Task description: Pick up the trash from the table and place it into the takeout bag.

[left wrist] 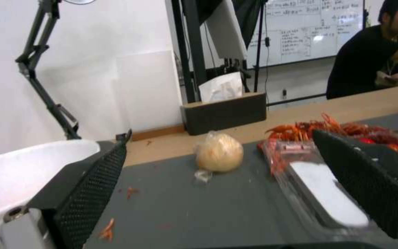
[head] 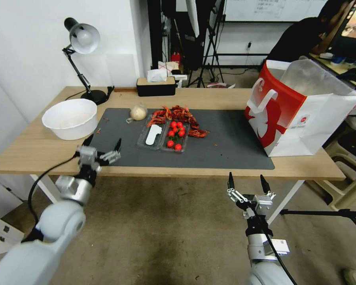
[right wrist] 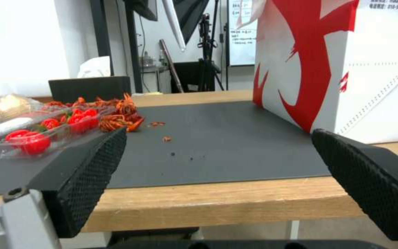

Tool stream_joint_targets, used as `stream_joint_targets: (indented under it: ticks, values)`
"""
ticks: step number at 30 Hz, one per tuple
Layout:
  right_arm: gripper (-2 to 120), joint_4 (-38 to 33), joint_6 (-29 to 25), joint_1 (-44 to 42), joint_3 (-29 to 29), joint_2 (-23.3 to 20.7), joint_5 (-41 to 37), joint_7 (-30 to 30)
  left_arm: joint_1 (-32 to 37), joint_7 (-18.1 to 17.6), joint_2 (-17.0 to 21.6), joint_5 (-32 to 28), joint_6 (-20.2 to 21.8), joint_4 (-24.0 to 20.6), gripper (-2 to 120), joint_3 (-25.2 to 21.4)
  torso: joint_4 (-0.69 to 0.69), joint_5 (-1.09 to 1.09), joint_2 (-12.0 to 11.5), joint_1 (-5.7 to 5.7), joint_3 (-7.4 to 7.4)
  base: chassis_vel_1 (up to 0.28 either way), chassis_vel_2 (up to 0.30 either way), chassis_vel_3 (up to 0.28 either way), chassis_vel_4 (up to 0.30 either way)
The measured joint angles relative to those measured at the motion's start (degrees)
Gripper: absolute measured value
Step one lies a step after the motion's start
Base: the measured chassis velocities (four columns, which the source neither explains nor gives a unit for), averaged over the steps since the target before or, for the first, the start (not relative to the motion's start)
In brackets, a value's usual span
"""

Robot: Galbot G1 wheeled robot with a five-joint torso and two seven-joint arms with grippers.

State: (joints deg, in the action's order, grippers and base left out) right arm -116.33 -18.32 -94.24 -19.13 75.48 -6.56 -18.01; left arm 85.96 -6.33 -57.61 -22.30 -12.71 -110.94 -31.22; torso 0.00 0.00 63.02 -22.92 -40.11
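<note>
On the table (head: 31,148) lies a dark grey mat (head: 229,142). At the mat's far left sits a small clear bag with a beige lump (head: 138,112) (left wrist: 219,153) (right wrist: 8,103). Beside it are red crayfish shells (head: 178,114) and a clear plastic tray (head: 161,136) (left wrist: 316,186) holding cherry tomatoes. The red and white takeout bag (head: 298,114) (right wrist: 332,62) stands upright and open-topped at the table's right end. My left gripper (head: 104,139) hovers open over the mat's front left corner, facing the small bag. My right gripper (head: 246,176) is open, just off the table's front edge.
A large white bowl (head: 70,118) sits at the table's left, close to my left gripper. A desk lamp (head: 82,39) and a dark tissue box (head: 156,85) stand along the back edge. A beige stool (head: 346,170) and a tripod leg (head: 324,213) are at the right.
</note>
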Motion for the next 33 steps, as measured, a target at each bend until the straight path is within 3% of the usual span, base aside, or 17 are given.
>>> stream_joint_targets:
  ticks: [9,11,15,16,21,25,26,28,33]
  values:
    - [100,-0.54,0.52,-0.03,-0.28,-0.34,-0.07,-0.2,-14.68,-0.93,6.48,-7.97,6.71,1.88,100,8.56,0.0,-0.01,0.0,0.0,0.0,0.0,0.0,0.0,0.0]
    - [100,-0.69,0.62,-0.12,-0.39,-0.35,-0.08,-0.24,-20.77,-0.94,8.07,-11.58,9.28,4.3,100,11.91,0.01,-0.02,0.0,0.0,0.0,0.0,0.0,0.0,0.0]
    - [100,-0.7,0.71,-0.12,-0.46,-0.38,-0.08,-0.26,-25.65,-0.9,8.56,-14.48,11.09,6.41,100,14.31,-0.01,0.02,0.0,0.0,0.0,0.0,0.0,0.0,0.0]
    - [100,-0.71,0.8,-0.1,-0.49,-0.37,-0.08,-0.28,-30.03,-0.93,8.81,-17.37,12.33,8.8,100,16.76,0.01,-0.01,-0.01,0.0,-0.01,0.0,0.0,0.0,0.0]
    - [100,-0.71,0.95,-0.05,-0.67,-0.21,-0.08,-0.34,-40.49,-1.41,8.15,-24.6,15.83,14.87,100,22.99,-0.01,0.0,0.0,0.0,-0.01,0.0,0.0,0.0,0.0]
    - [100,-0.65,0.96,-0.02,-0.86,-0.19,-0.08,-0.38,-44.24,-1.85,7.08,-26.83,18.01,18.02,100,25.89,0.0,0.01,0.0,0.0,0.0,0.0,0.0,0.0,0.0]
    - [100,-0.55,1.02,0.17,-0.93,-0.08,-0.08,-0.47,-50.44,-2.94,5.27,-30.09,20.98,22.81,100,30.86,0.0,0.0,0.0,0.0,0.0,0.0,0.0,0.0,0.0]
    - [100,-0.52,1.05,0.21,-0.96,0.06,-0.1,-0.55,-55.76,-3.13,3.58,-31.24,22.13,27.25,100,34.86,0.0,0.0,0.0,-0.01,0.0,0.0,0.0,0.0,0.0]
    - [100,-0.5,1.07,0.31,-1.09,0.19,-0.12,-0.62,-60.11,-3.12,2.09,-32.1,23.16,31.25,100,37.78,0.0,0.0,0.0,0.0,0.0,0.0,0.0,0.0,0.0]
